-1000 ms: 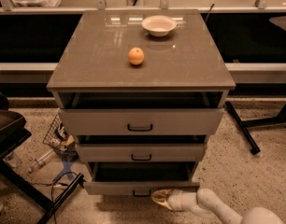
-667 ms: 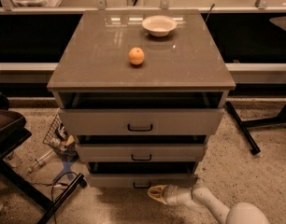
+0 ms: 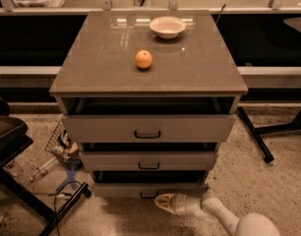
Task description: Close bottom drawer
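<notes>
The bottom drawer (image 3: 148, 190) is the narrowest grey-brown front at the cabinet's base, with a small black handle (image 3: 148, 195). It stands out only a little, with a dark gap above it. My gripper (image 3: 163, 202) is at floor level just in front of that drawer front, right of the handle, on a white arm (image 3: 214, 213) coming from the lower right. Its pale tip looks to touch or nearly touch the front.
The top drawer (image 3: 148, 128) and middle drawer (image 3: 148, 160) stand partly open above. An orange (image 3: 143, 59) and a white bowl (image 3: 167, 26) sit on the cabinet top. A wire basket with clutter (image 3: 62, 144) and cables lie on the floor at left. Black table legs (image 3: 256, 134) stand at right.
The bottom drawer has slid inward and its opening has shrunk. My gripper has moved forward toward the cabinet with it.
</notes>
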You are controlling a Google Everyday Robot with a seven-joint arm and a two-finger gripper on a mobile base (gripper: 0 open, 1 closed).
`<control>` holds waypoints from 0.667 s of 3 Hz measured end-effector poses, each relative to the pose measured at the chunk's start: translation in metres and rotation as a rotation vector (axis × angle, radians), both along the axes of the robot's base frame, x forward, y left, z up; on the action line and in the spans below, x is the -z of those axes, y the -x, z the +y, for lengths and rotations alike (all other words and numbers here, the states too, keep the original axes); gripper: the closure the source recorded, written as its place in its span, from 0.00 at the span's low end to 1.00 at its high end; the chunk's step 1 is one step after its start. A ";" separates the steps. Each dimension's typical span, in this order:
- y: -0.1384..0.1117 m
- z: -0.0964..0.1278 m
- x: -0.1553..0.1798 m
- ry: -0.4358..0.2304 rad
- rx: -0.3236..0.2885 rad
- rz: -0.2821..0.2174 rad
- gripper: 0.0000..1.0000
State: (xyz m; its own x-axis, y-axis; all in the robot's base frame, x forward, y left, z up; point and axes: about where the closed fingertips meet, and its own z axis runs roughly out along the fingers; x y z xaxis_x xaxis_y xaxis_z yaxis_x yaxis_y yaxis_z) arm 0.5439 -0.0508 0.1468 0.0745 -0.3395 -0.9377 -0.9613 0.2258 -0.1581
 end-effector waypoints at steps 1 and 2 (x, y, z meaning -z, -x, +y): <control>-0.020 -0.007 -0.009 -0.034 0.037 -0.033 1.00; -0.041 -0.022 -0.016 -0.058 0.086 -0.062 1.00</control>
